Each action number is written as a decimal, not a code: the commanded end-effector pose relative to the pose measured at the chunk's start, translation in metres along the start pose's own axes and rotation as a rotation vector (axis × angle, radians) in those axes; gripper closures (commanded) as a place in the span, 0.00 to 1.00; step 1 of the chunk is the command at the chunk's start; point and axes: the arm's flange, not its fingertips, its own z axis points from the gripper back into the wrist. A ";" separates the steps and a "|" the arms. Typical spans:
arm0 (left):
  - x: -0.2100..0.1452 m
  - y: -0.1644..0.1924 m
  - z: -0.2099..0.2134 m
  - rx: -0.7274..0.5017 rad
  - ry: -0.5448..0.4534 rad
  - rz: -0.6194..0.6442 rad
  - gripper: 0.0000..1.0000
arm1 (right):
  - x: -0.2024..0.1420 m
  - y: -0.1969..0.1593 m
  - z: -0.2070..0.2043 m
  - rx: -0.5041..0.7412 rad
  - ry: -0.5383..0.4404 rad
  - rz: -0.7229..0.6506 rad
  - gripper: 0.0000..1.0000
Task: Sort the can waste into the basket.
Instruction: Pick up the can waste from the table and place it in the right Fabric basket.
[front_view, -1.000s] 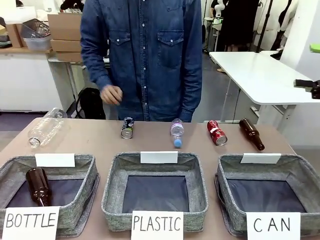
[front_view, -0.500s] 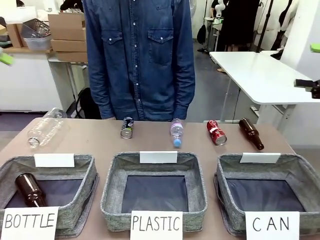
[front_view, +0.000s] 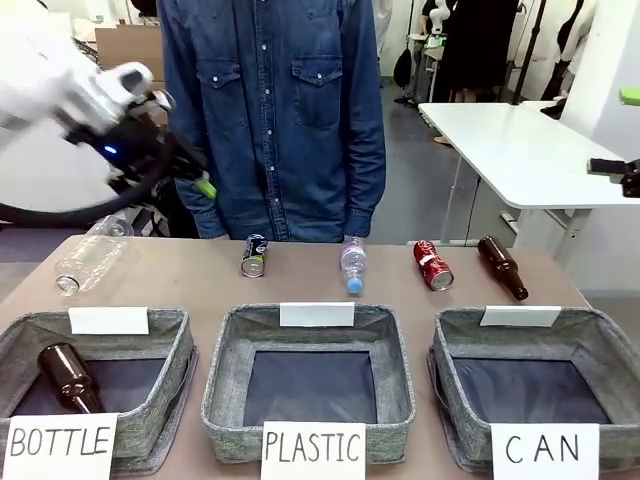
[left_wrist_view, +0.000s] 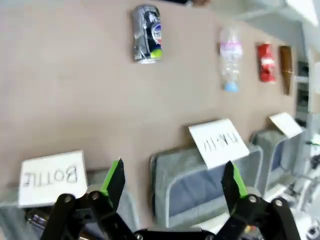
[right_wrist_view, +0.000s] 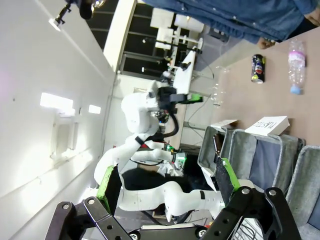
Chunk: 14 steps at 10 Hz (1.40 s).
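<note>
**Two cans on the table, both grippers wide open**

Quick count from the front view: two cans, three baskets, two brown glass bottles, two clear plastic bottles.

The blue can (front_view: 254, 255) lies on its side on the table (front_view: 180, 285), a bit left of centre frame. Its long axis runs almost straight up and down the picture and its silver end faces the camera. The red can (front_view: 434, 265) is also on its side, right of centre. It's angled from upper left to lower right, with the silver end at the lower right. Both sit beyond the row of baskets, well apart from each other.

The CAN basket (front_view: 452, 345) is at lower right, with the red can just past its far left corner. The PLASTIC basket (front_view: 225, 360) is bottom centre and the BOTTLE basket (front_view: 172, 345) is lower left.

One brown bottle (front_view: 68, 377) lies in the BOTTLE basket and the other brown bottle (front_view: 502, 267) lies just right of the red can. The big clear bottle (front_view: 90, 253) is at far left, and the small clear bottle (front_view: 353, 266) lies between the two cans.

The left gripper (left_wrist_view: 174, 170) hangs in the air above the baskets with its jaws spread wide, gripping nothing. The right gripper (right_wrist_view: 167, 170) is just as wide open. A person in a denim shirt (front_view: 280, 110) stands behind the table.
</note>
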 end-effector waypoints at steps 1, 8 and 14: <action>0.050 -0.007 -0.041 0.079 -0.022 0.007 0.00 | 0.003 0.000 -0.002 0.023 -0.006 0.030 0.00; 0.093 0.007 -0.185 0.329 -0.154 -0.072 0.00 | 0.003 0.000 -0.002 0.023 -0.006 0.030 0.00; 0.065 0.008 -0.226 0.339 -0.134 -0.097 0.00 | 0.003 0.000 -0.002 0.023 -0.006 0.030 0.00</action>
